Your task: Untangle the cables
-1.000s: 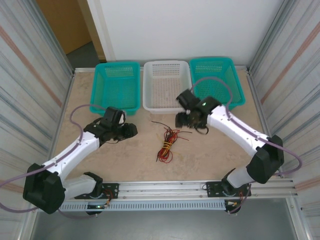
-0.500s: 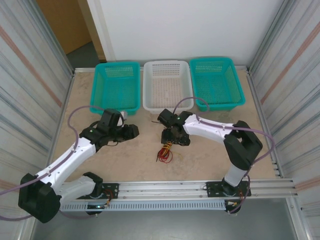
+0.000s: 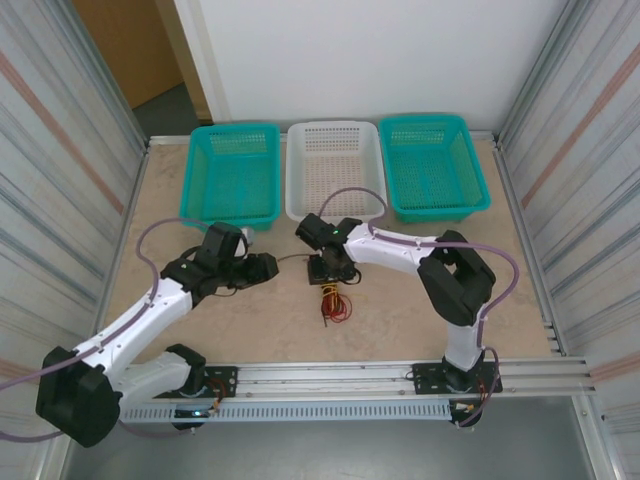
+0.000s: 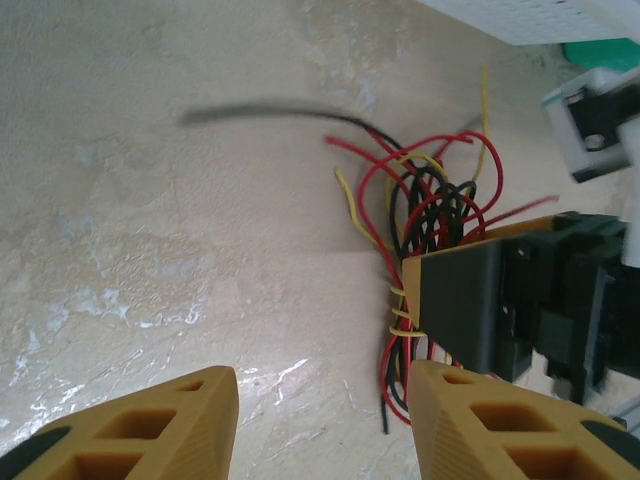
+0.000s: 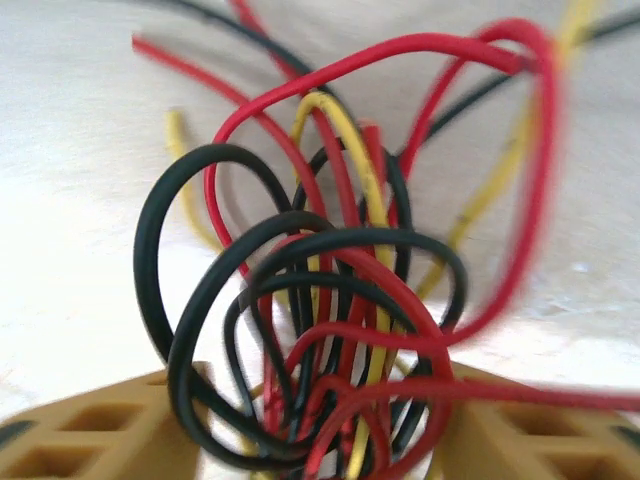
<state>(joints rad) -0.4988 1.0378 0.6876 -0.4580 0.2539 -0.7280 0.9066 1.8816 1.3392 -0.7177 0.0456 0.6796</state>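
The cables (image 3: 333,303) lie as one tangled bunch of red, black and pale yellow wires on the table's middle. In the left wrist view the cables (image 4: 430,200) loop above a spot where yellow wire wraps the bunch. My right gripper (image 3: 330,278) is down on the far end of the bunch. Its fingers straddle the cables (image 5: 340,300), and the right gripper (image 5: 325,445) stands open around them. My left gripper (image 3: 266,265) hovers just left of the bunch; the left gripper (image 4: 325,425) is open and holds nothing. The right gripper's black body (image 4: 500,300) sits close ahead.
Three baskets line the far edge: a teal basket (image 3: 232,175), a white basket (image 3: 335,165) and another teal basket (image 3: 435,165). Corrugated walls close both sides. A metal rail (image 3: 340,375) runs along the near edge.
My right arm swung left from the table's right half and came down over the bunch, which is still about as loose. The left gripper barely moved.
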